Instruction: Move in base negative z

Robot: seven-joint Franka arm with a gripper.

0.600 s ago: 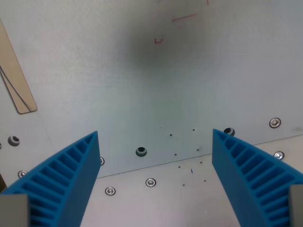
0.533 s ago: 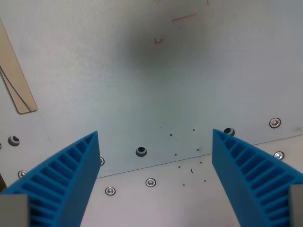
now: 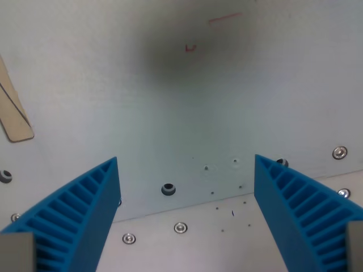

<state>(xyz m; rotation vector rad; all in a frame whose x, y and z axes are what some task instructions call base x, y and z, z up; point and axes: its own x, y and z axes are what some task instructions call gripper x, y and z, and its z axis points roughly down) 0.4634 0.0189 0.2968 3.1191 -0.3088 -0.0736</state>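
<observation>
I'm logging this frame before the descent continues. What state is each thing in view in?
Blue ribbed gripper: open, fingers wide apart, holding nothing.
Grey metal table plate: bare between the fingers, dark shadow near the top.
Tan wooden strip: lying flat at the wrist view's left, partly cut off.
Silver screws: seated flush along the seam.

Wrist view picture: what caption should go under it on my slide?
Open blue gripper with jaws spread wide, holding nothing, above a grey metal plate with screws and holes.
</observation>
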